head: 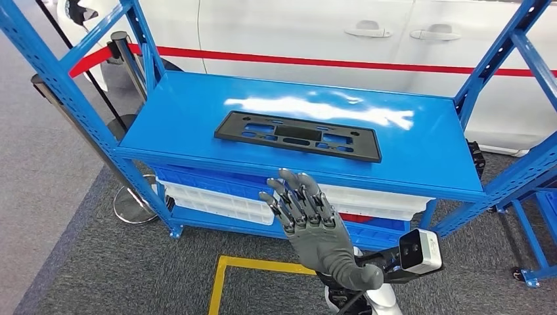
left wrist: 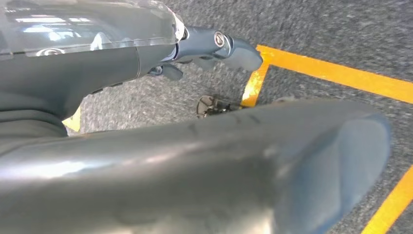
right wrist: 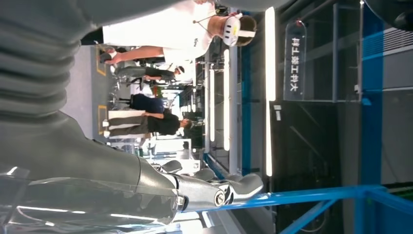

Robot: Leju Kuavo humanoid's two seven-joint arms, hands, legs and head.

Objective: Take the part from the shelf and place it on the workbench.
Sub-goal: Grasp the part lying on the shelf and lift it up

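A flat black plastic part (head: 299, 135), a long rectangular frame with cut-outs, lies on the top board of the blue shelf (head: 420, 147), near its middle. My right hand (head: 307, 215) is raised in front of the shelf's front edge, just short of the part, fingers spread and pointing up, holding nothing. In the right wrist view its fingers (right wrist: 221, 187) stretch out beside a blue shelf rail (right wrist: 311, 196). My left hand (left wrist: 214, 46) hangs low over the grey carpet, its fingers loose and holding nothing.
A white car behind a red barrier belt stands behind the shelf. Blue and white bins (head: 217, 193) fill the lower level. Stanchion posts (head: 125, 46) stand at the left, another blue rack (head: 535, 216) at the right. Yellow floor tape (head: 226, 272) lies near my feet. People (right wrist: 156, 117) stand in the distance.
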